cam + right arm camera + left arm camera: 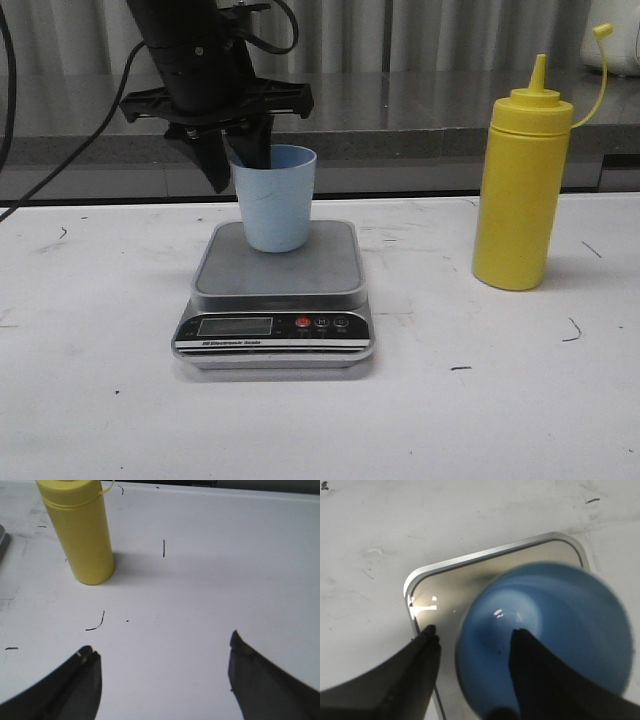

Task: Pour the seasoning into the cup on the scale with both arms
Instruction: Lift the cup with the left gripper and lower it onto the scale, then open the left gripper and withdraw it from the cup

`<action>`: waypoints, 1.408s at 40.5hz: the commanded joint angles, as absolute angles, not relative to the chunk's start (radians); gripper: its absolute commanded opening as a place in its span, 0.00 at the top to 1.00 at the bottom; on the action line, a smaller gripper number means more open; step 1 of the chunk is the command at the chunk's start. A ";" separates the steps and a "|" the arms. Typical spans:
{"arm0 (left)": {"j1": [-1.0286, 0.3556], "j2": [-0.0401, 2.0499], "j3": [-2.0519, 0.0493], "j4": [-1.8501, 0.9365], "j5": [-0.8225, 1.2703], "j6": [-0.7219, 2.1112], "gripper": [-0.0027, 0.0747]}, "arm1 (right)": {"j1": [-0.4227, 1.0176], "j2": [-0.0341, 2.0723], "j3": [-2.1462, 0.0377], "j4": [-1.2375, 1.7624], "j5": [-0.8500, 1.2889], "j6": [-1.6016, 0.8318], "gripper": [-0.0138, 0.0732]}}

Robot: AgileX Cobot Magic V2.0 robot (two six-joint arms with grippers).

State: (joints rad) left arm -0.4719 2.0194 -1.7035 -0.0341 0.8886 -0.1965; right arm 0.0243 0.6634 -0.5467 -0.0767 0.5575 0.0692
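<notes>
One seemingly empty cup point(274, 200) atop scale point(277, 300).

White table point(100, 400) marked with small dark scuffs and pen-like lines. Behind it, grey counter ledge point(400, 120). Pale rounded object point(615, 40) at far right, partly cropped.

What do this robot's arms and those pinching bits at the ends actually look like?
The left gripper is matt black, a round body above a flat crossbar, with black cables looping off it. Its fingers are dark, tapering wedges. The right gripper has the same dark wedge fingers. No markings are visible.
</notes>
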 commanded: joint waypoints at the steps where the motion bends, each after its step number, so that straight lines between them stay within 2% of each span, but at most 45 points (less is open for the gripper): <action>1: -0.480 1.940 -1.732 -0.048 0.844 -0.197 0.41 | 0.025 0.668 -0.581 -0.090 0.494 0.063 0.21; 13: -0.480 1.702 -1.677 -0.035 0.854 -0.135 0.42 | 0.025 0.668 -0.581 -0.090 0.494 0.063 0.21; 24: -0.476 1.361 -1.369 0.057 0.737 -0.135 0.42 | 0.025 0.668 -0.581 -0.090 0.494 0.063 0.21; 35: -0.476 1.080 -1.122 0.105 0.709 -0.135 0.42 | 0.025 0.668 -0.581 -0.090 0.494 0.063 0.21; 46: -0.476 0.873 -0.950 0.083 0.725 -0.135 0.42 | 0.025 0.668 -0.581 -0.090 0.494 0.063 0.21; 57: -0.476 0.783 -0.889 0.084 0.712 -0.135 0.42 | 0.025 0.668 -0.581 -0.090 0.494 0.063 0.21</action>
State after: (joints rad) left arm -0.4719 0.7984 -0.8665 0.0879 0.7906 -0.1358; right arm 0.0243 0.6634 -0.5467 -0.0767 0.5575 0.0692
